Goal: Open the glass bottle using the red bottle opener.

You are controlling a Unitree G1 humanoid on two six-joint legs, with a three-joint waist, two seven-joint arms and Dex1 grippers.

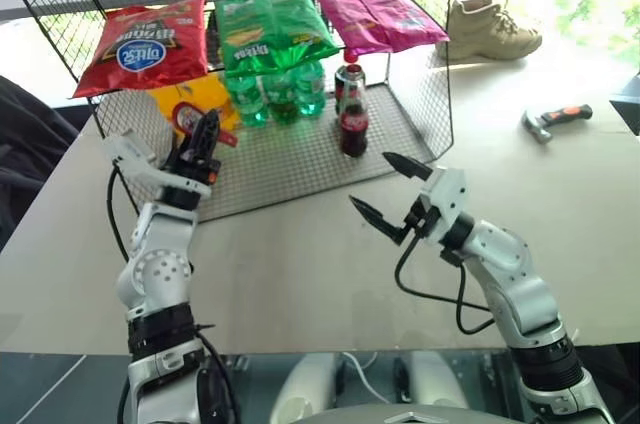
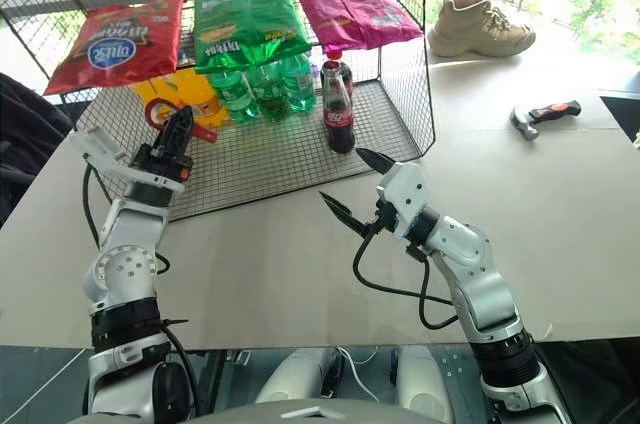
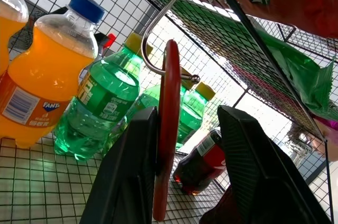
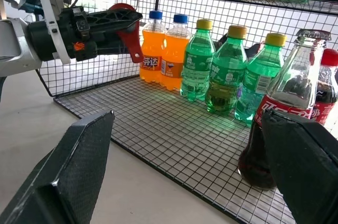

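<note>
left pincer (image 3: 179,171): released, fingers standing around red bottle opener (image 3: 168,123) hanging on hook | right pincer (image 1: 392,194): released, empty | glass bottle (image 4: 274,123): standing on wire rack (image 1: 300,159) | orange bottle (image 3: 45,81): reading "Fanta"

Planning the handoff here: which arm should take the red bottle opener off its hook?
Left, likely. The left gripper already has its fingers either side of the red bottle opener hanging on the hook. The right gripper hangs open over the table, nearer the glass bottle.
</note>
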